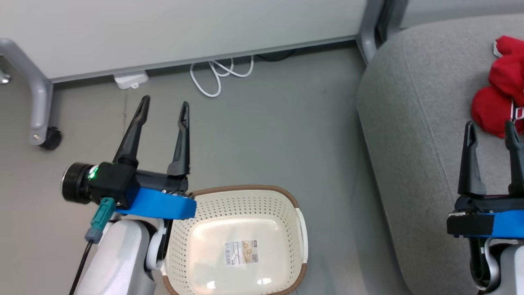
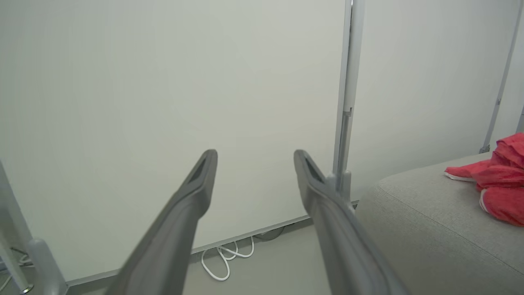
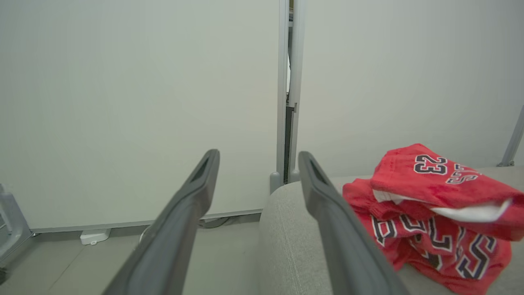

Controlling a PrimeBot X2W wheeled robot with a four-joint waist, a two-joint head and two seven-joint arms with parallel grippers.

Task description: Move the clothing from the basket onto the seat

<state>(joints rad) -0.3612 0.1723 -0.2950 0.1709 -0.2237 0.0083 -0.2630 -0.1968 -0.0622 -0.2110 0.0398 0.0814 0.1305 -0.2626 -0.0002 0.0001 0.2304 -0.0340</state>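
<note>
The red clothing [image 1: 501,88] lies bunched on the grey seat [image 1: 413,123] at the right; its number 23 and lettering show in the right wrist view [image 3: 434,213], and its red folds show in the left wrist view [image 2: 497,182]. The cream basket [image 1: 241,241] with a brown rim stands on the floor at lower centre, with only a label on its bottom. My left gripper [image 1: 163,104] is open above the floor, beyond the basket's left rim. My right gripper [image 1: 491,129] is open over the seat, just short of the clothing, holding nothing.
A white partition wall [image 1: 184,28] runs along the back, with a white cable [image 1: 219,76] and a small white box [image 1: 131,79] at its foot. A grey frame leg on a castor [image 1: 39,110] stands at the left. Another grey post [image 1: 370,32] rises by the seat's corner.
</note>
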